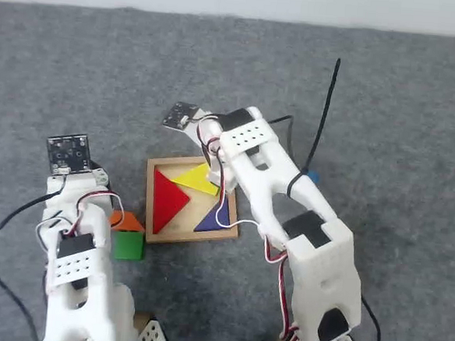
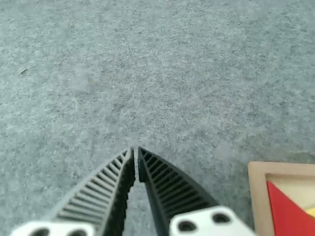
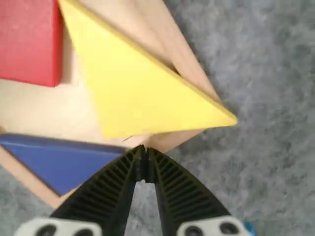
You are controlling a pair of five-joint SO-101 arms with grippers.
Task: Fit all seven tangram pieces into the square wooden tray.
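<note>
Square wooden tray [image 1: 190, 236] with a raised rim sits mid-mat. Inside it, red triangle [image 1: 167, 197] lies flat, blue triangle [image 1: 213, 221] is at a front corner, and yellow triangle [image 3: 142, 93] has one tip overhanging the rim. Orange piece [image 1: 129, 221] and green piece [image 1: 129, 246] lie just outside, partly hidden by the left arm. Right gripper [image 3: 145, 151] is closed and empty at the rim by the yellow triangle. Left gripper [image 2: 136, 153] is closed and empty over the fuzzy grey mat [image 1: 389, 96].

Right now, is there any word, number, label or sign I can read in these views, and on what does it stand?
No text can be read.
Red piece, yellow piece, blue piece and tray: plain, no print.
Circuit board on the left arm: any marks are too small to read.
</note>
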